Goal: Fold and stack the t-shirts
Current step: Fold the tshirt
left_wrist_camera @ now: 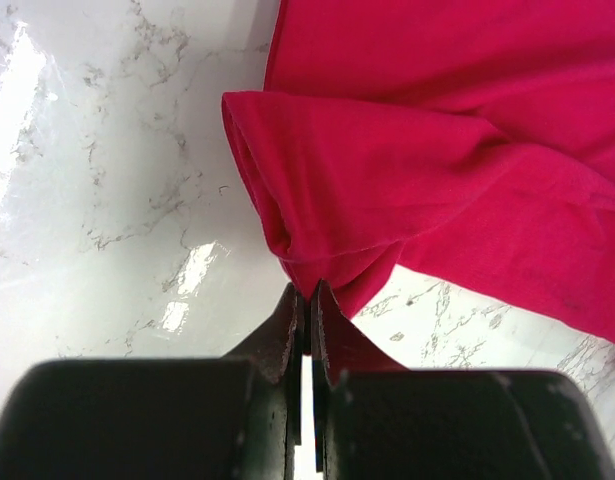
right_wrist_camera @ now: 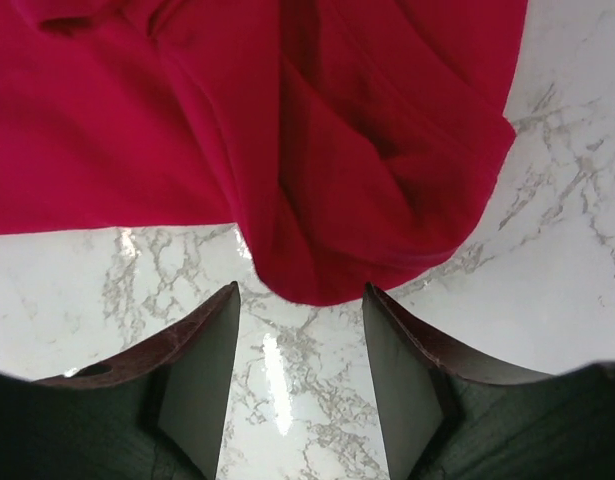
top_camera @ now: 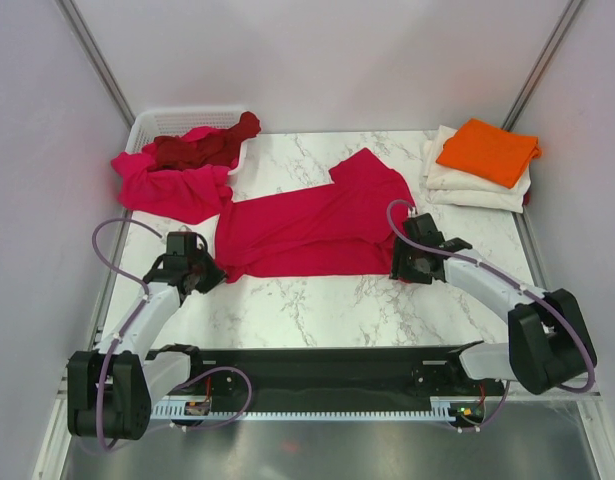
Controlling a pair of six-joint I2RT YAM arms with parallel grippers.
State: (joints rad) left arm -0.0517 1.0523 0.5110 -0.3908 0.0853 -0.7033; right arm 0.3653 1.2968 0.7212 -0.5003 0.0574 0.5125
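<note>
Marble tabletop (top_camera: 317, 300) bears a crimson t-shirt (top_camera: 307, 225), one corner pinched in the left gripper (left_wrist_camera: 309, 292), the right gripper (right_wrist_camera: 300, 295) spread at its opposite edge.

At 11 o'clock in your top view, the magenta-pink shirt (top_camera: 167, 188) and dark maroon shirt (top_camera: 202, 148) cover most of the white basket (top_camera: 147, 122); only its rim shows. At 2 o'clock, the orange shirt (top_camera: 489, 150) hides much of the cream-white pile (top_camera: 467, 185), so you cannot count its layers. In both wrist views the crimson shirt (left_wrist_camera: 437, 150) runs off the 12 o'clock edge.
</note>
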